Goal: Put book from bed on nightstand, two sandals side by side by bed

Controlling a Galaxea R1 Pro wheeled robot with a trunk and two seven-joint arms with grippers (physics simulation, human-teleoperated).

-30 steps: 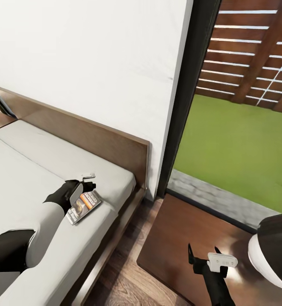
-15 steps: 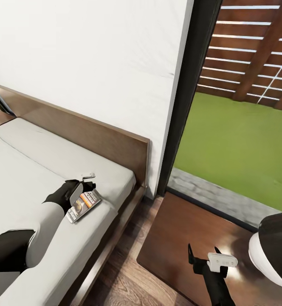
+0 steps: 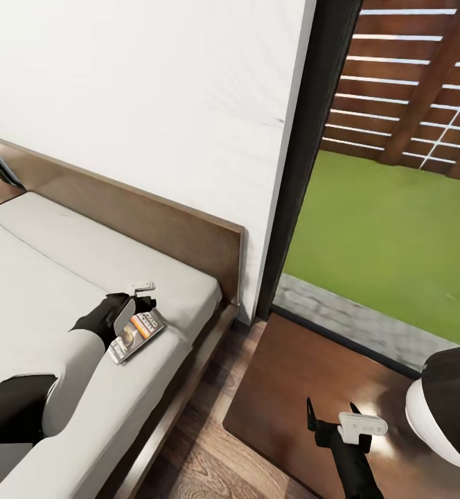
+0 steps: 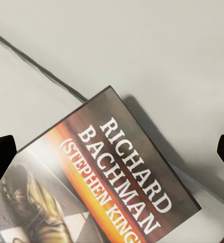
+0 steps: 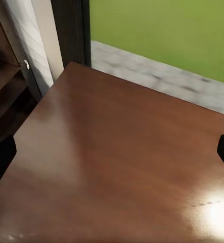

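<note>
The book (image 3: 137, 335) lies flat on the bed's pale grey mattress (image 3: 64, 263) near its right edge, close to the headboard. Its dark cover with an orange band and white lettering shows in the left wrist view (image 4: 122, 187). My left gripper (image 3: 141, 310) hovers just over the book's far end, open, its dark fingertips (image 4: 1, 157) spread wide to either side of the cover. Over the nightstand's glossy brown top (image 3: 292, 381) my right gripper (image 3: 332, 414) stands open and holds nothing. The sandals are out of view.
The bed's dark wooden frame and headboard (image 3: 181, 232) stand against the white wall. A strip of wood-plank floor (image 3: 202, 450) separates bed and nightstand (image 5: 117, 167). A tall dark-framed window (image 3: 306, 152) behind the nightstand shows grass and a slatted fence.
The head camera tilted very slightly. Neither the arms nor the book have visibly moved.
</note>
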